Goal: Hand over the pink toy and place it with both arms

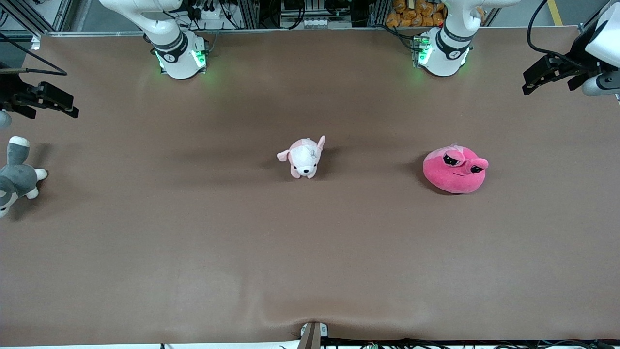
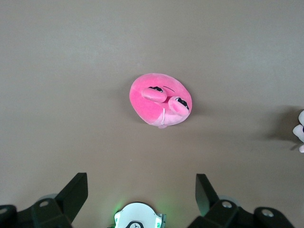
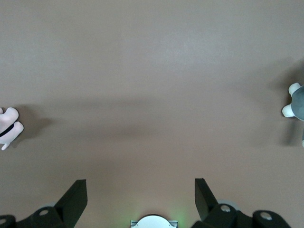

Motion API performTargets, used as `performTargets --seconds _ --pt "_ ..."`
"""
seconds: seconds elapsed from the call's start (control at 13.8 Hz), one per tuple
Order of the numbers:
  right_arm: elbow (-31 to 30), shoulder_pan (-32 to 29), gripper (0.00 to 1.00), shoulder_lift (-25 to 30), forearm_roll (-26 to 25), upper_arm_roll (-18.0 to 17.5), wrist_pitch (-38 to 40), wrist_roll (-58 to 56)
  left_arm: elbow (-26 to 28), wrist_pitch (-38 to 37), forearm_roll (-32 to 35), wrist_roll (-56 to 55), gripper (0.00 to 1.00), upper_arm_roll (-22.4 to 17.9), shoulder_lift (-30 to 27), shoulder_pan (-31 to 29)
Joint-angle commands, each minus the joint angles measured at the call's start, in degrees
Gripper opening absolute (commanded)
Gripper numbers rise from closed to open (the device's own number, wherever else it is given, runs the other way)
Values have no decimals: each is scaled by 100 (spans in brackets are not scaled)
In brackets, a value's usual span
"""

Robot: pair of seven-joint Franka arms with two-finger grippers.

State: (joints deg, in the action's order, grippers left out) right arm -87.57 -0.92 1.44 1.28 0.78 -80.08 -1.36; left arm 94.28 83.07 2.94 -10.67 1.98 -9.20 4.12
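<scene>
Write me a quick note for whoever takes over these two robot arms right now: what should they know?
Left hand: open, empty, raised at its own end of the table.
Right hand: open, empty, raised at its end, above the grey plush.
Pink toy: on the table toward the left arm's end, untouched. Puppy plush sits mid-table.
Done: nothing yet.
Left: pick up the pink toy, pass it between hands, set it down.
</scene>
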Motion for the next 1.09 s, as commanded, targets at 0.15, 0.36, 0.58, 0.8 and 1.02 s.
performTargets --seconds 0.15,0.36,0.58,0.8,1.02 --pt "3 -93 100 102 -75 -60 89 -13 -200 -142 93 56 100 13 111 -69" --pt "20 -119 100 102 -75 -51 89 -4 -287 -133 137 47 100 4 164 -148" --pt "73 -180 100 111 -75 -51 98 -57 -314 -133 137 109 100 12 208 -315" --pt "99 -207 100 111 -66 -51 220 -48 -253 -151 128 -23 100 12 182 -411" --pt "99 -207 100 111 -66 -51 230 -48 -235 -221 76 -111 100 56 208 -535"
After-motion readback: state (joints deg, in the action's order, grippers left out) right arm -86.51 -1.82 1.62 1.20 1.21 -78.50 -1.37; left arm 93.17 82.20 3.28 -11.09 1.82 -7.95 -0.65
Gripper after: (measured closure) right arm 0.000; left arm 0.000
